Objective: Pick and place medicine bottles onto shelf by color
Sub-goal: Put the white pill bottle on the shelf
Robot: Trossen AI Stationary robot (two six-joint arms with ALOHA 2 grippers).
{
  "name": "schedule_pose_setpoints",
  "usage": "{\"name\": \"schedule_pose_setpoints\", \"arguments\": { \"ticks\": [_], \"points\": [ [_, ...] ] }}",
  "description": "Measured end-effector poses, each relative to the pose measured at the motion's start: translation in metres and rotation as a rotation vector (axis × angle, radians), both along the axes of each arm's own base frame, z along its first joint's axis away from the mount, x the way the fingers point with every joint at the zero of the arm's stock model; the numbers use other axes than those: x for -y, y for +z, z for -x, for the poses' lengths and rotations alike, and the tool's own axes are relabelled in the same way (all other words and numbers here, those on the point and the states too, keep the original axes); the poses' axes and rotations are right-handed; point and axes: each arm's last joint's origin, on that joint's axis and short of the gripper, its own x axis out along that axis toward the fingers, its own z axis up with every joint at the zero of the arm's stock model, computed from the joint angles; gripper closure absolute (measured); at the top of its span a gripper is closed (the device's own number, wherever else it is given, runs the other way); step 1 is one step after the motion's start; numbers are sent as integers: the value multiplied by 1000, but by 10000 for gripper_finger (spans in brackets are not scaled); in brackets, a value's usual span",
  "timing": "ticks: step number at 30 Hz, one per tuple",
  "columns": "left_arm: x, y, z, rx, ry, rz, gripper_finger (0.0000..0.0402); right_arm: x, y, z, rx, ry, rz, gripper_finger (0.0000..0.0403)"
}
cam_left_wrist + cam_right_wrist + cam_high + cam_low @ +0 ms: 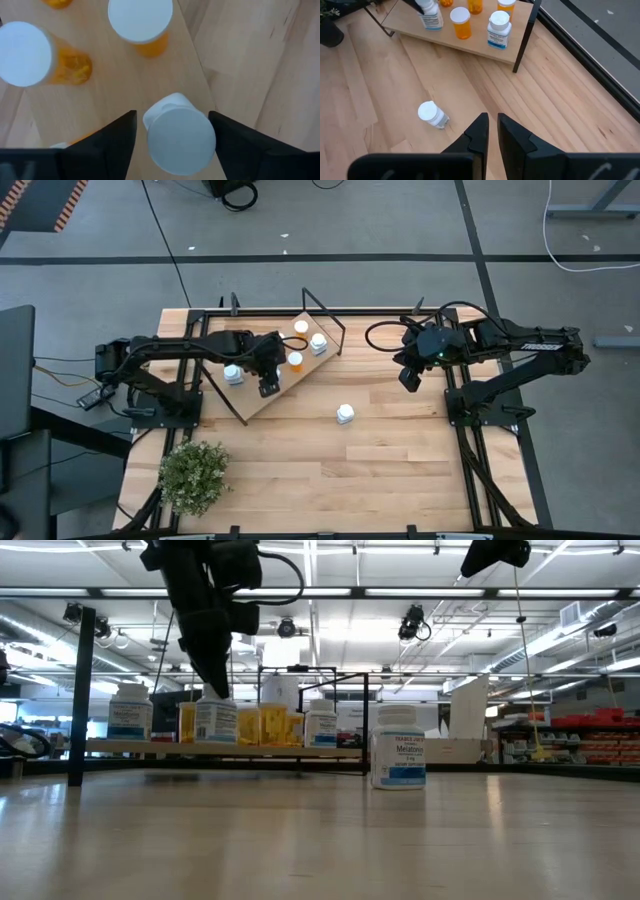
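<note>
Between the left gripper's (pixel 172 131) spread fingers stands a white bottle (pixel 179 137), seen from above in the left wrist view; a dark finger (pixel 107 142) flanks it on each side with a visible gap, so the bottle is not clamped. It sits upright near the shelf's (pixel 262 402) front edge, and the high view puts this gripper (pixel 268 384) over the same part of the board.

On the shelf are more bottles. Two orange ones (pixel 145 25) with white caps stand just beyond the framed bottle, and another white bottle (pixel 233 374) stands near the left arm's wrist. Toward the board's far end stand an orange bottle (pixel 295 361), another orange bottle (pixel 301 330) and a white bottle (pixel 318 343), close together.

Off the shelf, one white bottle (pixel 345 414) stands alone on the table (pixel 400 470), well apart from the board; the low view shows it upright with a blue label (pixel 398 746).

Right gripper (pixel 409 379) hangs above the table near the shelf's far end, its fingers (pixel 479 131) nearly together and holding nothing.

A plant (pixel 194 475) sits at the table's near left corner.
</note>
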Motion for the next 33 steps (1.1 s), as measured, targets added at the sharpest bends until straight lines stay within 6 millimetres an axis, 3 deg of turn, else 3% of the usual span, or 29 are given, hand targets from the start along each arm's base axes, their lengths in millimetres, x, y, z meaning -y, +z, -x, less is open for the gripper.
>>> {"name": "schedule_pose_setpoints", "arguments": {
  "ticks": [9, 18, 23, 27, 33],
  "points": [
    [2, 7, 5, 21, 48, -17, 145, 0, 0, 0, 0, 0, 0, 356],
    [6, 33, 3, 79, 34, -46, 145, 0, 0, 0, 0, 0, 1, 356],
    [10, 60, -7, 186, 39, -52, 149, 0, 0, 0, 0, 0, 0, 356],
    [24, 84, -20, 343, -24, -74, 152, 0, 0, 0, 0, -1, 0, 356],
    [43, 94, -41, 555, -50, -52, 152, 0, 1, 1, 0, -25, -5, 356]
  ]
}}
